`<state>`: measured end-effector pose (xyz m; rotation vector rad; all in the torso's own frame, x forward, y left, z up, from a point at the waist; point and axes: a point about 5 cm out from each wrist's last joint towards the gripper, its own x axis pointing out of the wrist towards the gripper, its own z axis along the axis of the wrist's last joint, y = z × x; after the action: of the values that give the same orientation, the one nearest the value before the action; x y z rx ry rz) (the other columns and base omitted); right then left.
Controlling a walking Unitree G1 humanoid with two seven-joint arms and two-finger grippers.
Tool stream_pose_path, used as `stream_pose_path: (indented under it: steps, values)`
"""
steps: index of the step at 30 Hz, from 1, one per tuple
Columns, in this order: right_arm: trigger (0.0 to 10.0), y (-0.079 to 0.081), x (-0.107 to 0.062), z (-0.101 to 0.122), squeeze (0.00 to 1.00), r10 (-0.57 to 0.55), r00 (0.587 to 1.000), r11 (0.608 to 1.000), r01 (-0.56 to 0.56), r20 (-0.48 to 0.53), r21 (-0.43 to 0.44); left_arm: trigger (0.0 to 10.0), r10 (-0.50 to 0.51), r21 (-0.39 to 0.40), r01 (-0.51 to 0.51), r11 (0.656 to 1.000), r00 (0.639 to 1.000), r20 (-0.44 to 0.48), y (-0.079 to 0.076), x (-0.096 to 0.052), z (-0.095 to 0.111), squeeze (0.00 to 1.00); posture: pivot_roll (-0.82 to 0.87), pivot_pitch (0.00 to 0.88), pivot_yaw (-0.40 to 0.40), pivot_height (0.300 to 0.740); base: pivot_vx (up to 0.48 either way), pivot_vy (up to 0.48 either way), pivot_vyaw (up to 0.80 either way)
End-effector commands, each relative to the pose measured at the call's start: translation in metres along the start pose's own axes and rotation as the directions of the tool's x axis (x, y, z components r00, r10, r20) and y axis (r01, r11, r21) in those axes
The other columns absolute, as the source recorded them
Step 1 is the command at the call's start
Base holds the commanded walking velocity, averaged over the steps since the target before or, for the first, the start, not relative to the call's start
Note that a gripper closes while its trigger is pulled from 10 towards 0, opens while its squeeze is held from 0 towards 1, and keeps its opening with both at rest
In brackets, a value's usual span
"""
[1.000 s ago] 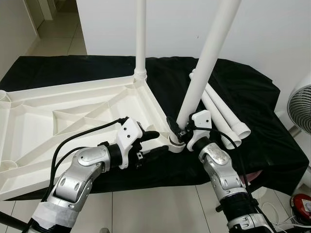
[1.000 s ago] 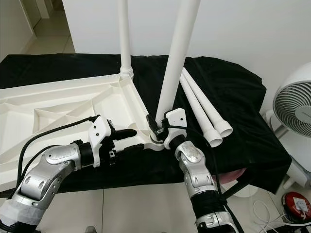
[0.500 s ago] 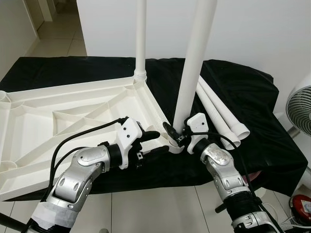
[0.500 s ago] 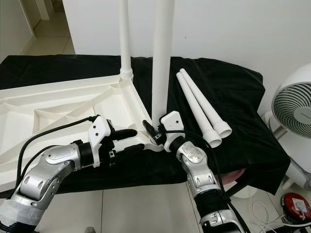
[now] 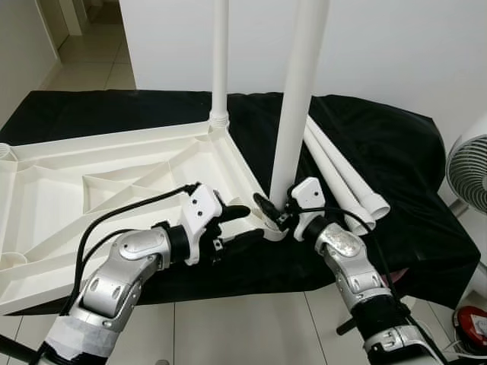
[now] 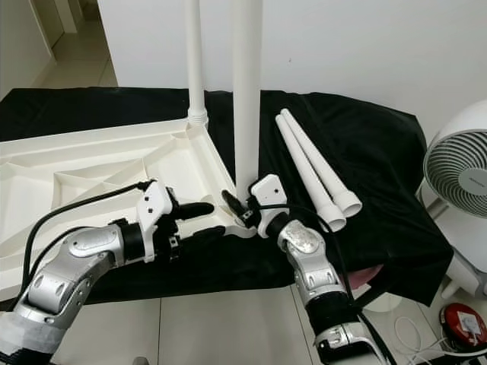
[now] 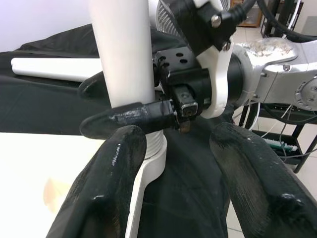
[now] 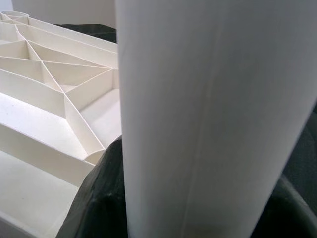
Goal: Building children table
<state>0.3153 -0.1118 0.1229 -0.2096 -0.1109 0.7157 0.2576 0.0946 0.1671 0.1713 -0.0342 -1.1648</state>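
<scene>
A black cloth (image 5: 380,144) covers a low surface against a white wall, with pale floor tiles in front and a white fan (image 6: 456,171) at the robot's right. On the cloth lies a white ribbed tabletop (image 5: 91,190), underside up. One white leg (image 5: 220,53) stands upright in its far corner socket. The right gripper (image 5: 275,217) clasps the base of a second leg (image 5: 297,91), its black fingers closed around the tube, which stands nearly upright in the near corner socket (image 5: 272,230). Two more spare legs (image 6: 312,171) lie side by side on the cloth just beyond the right arm. The left gripper (image 5: 242,226) hovers just beside that near corner, its fingers (image 7: 116,173) spread wide and holding nothing.
</scene>
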Motion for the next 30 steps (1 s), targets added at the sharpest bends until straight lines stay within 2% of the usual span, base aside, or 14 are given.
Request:
stream_pose_path:
  steps: [1,10,17,22,25,29,30]
  values:
    - [10.0,0.012,-0.011,-0.034,0.00,0.034,0.988,0.998,-0.026,-0.149,0.056,10.0,-0.054,0.005,0.054,0.999,0.999,0.005,-0.005,0.003,0.003,0.00,-0.02,0.000,-0.039,0.740,0.000,0.000,0.00]
    - [10.0,0.013,-0.016,-0.047,0.00,-0.020,0.988,0.993,0.037,-0.155,0.110,10.0,-0.053,0.004,0.053,0.999,0.999,0.005,-0.005,0.002,0.004,0.00,-0.02,0.000,-0.035,0.740,0.000,0.000,0.00]
    - [10.0,0.016,-0.017,-0.046,0.00,-0.020,0.995,0.984,0.036,-0.096,0.173,10.0,-0.053,0.005,0.053,0.999,0.999,0.002,-0.006,0.001,0.005,0.00,-0.02,0.000,-0.034,0.740,0.000,0.000,0.00]
    - [10.0,0.017,-0.019,-0.047,0.00,-0.024,0.997,0.982,0.037,-0.072,0.185,10.0,-0.052,0.005,0.052,0.999,0.999,0.001,-0.006,0.000,0.005,0.00,-0.02,0.000,-0.031,0.740,0.000,0.000,0.00]
    - [10.0,0.016,-0.024,-0.051,0.00,-0.064,0.995,0.966,0.081,-0.077,0.245,10.0,-0.052,0.003,0.052,0.999,0.999,0.000,-0.006,0.000,0.005,0.00,-0.02,0.000,-0.032,0.740,0.000,0.000,0.00]
    - [10.0,0.014,-0.024,-0.052,0.00,-0.085,0.993,0.955,0.104,-0.080,0.277,10.0,-0.053,0.002,0.053,0.999,0.999,-0.001,-0.007,0.000,0.005,0.00,-0.02,0.000,-0.031,0.740,0.000,0.000,0.00]
    - [10.0,0.011,-0.025,-0.055,0.00,-0.132,0.986,0.933,0.157,-0.101,0.324,10.0,-0.056,0.001,0.056,0.998,0.998,-0.003,-0.007,-0.001,0.005,0.00,-0.02,0.000,-0.029,0.740,0.000,0.000,0.00]
